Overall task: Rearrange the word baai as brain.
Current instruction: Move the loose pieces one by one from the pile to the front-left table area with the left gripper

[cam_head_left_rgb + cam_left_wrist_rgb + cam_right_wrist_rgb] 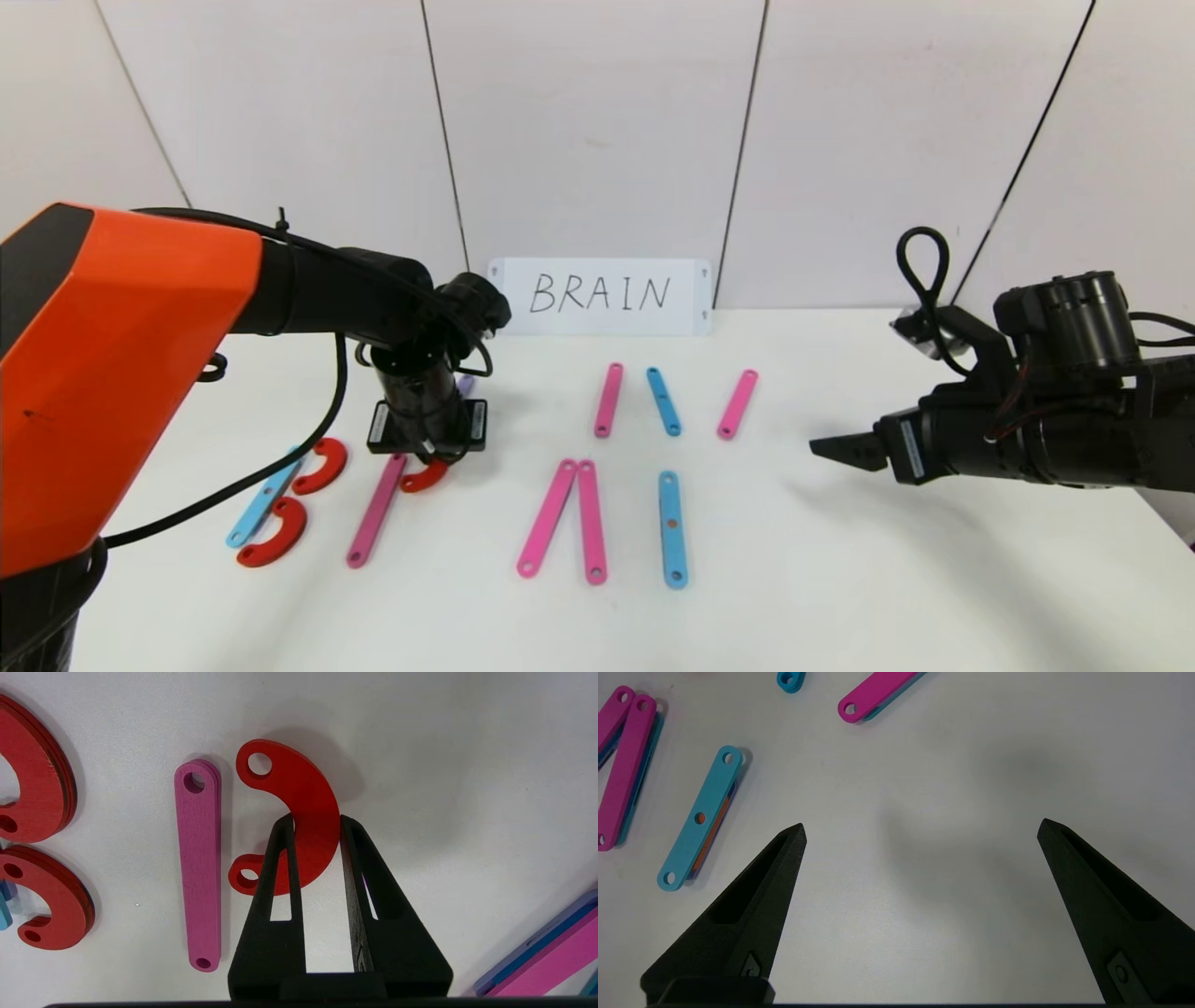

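White table (840, 579), with the unfinished word brain (523, 467) spread across its middle below the handwritten BRAIN card (602, 296). Right gripper (920, 830) parked over bare table at right, jaws spread wide, empty. Left gripper (316, 821) down at left, clenched on a red curve (303, 812) beside a pink bar (200, 858).
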Robot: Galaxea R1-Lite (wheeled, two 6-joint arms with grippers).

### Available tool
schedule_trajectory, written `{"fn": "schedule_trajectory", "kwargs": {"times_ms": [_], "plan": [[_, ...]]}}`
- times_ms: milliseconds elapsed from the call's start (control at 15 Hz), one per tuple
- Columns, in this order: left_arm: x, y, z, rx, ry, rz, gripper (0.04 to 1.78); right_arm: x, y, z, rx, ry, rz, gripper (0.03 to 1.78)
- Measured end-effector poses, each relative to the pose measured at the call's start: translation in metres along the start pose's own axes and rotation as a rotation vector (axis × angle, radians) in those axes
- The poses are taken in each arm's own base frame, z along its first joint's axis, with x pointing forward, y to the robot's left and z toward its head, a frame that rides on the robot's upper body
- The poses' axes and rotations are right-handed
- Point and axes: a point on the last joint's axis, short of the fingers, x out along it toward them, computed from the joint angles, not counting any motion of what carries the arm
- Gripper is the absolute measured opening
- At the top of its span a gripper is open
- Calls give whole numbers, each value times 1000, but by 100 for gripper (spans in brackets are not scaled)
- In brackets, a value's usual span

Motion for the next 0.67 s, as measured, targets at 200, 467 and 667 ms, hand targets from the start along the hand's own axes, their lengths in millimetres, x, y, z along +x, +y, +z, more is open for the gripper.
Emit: {"fn": "schedule_trajectory", "kwargs": {"times_ms": [200,467,667], "plan": [[1,0,0,1,1,0,29,0,0,0,0,1,0,174],[1,0,0,0,0,1,30,0,0,0,0,1,0,174],[1,-1,0,1,-1,1,45,0,0,0,0,0,0,174]]}}
